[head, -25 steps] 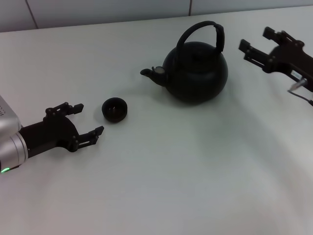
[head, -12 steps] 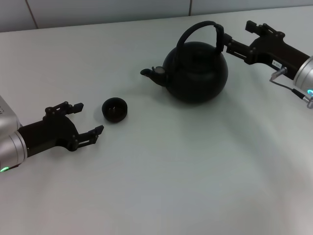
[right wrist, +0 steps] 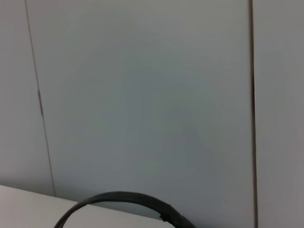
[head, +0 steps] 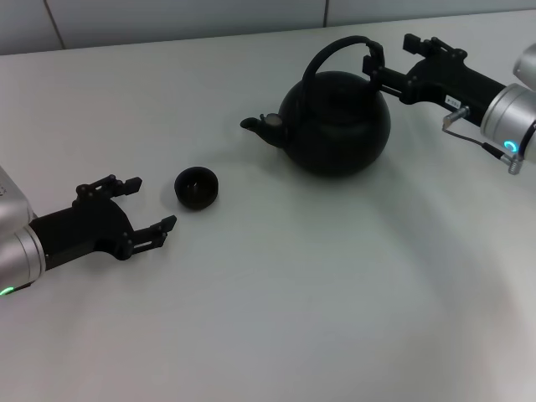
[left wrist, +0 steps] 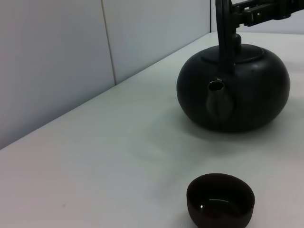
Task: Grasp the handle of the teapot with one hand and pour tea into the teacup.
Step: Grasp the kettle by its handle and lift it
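Note:
The matte black teapot [head: 335,126] stands at the back of the white table, spout to the left. Its arched handle [head: 335,46] rises over the lid, with the thicker sleeve on the right side. My right gripper [head: 389,57] is open at that sleeve, one finger against it; I cannot tell whether the sleeve lies between the fingers. The tiny black teacup [head: 197,187] sits left of the spout. My left gripper [head: 153,201] is open and empty, just left of the cup. The left wrist view shows the teacup [left wrist: 220,199], the teapot [left wrist: 237,95] and its handle [left wrist: 223,28]. The right wrist view shows only the handle's arch [right wrist: 123,199].
A grey panelled wall [head: 167,17] runs behind the white table [head: 293,318]. In the left wrist view the right gripper's fingers [left wrist: 256,9] show above the teapot.
My right gripper has moved left from beside the teapot to the handle's sleeve. The left arm, teapot and cup have not moved.

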`<state>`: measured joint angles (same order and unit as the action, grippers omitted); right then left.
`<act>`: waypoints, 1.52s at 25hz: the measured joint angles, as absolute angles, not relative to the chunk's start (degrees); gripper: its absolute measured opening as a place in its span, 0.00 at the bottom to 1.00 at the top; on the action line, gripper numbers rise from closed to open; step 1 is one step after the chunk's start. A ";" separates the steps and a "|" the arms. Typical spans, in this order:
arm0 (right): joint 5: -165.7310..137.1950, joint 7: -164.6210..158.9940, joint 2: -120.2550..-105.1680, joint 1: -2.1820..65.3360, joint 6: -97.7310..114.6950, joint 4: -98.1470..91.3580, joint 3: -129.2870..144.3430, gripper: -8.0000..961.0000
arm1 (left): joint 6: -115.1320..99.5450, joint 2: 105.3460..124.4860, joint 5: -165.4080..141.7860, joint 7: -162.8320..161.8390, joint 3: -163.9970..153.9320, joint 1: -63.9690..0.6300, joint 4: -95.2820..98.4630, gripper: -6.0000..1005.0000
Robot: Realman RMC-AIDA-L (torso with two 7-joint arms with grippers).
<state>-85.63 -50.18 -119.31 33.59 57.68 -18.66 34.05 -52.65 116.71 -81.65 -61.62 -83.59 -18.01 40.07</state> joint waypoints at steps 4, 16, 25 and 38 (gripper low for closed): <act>-85.66 -50.17 -119.31 33.99 57.13 -18.60 34.41 0.86 | -52.65 116.72 -81.65 -61.61 -83.58 -17.93 40.08 0.80; -85.61 -49.02 -119.37 33.54 57.82 -18.44 34.45 0.49 | -52.65 116.72 -81.65 -61.61 -83.58 -17.74 40.17 0.80; -85.66 -48.43 -119.35 33.74 57.67 -18.38 34.45 0.12 | -52.65 116.81 -81.65 -61.61 -83.58 -17.76 40.17 0.80; -84.85 -45.85 -119.41 33.42 60.87 -18.65 34.13 0.11 | -52.73 116.82 -81.74 -61.62 -83.73 -17.67 40.17 0.80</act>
<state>-84.85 -45.85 -119.41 33.42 60.87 -18.65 34.14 -52.73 116.82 -81.74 -61.62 -83.73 -17.67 40.17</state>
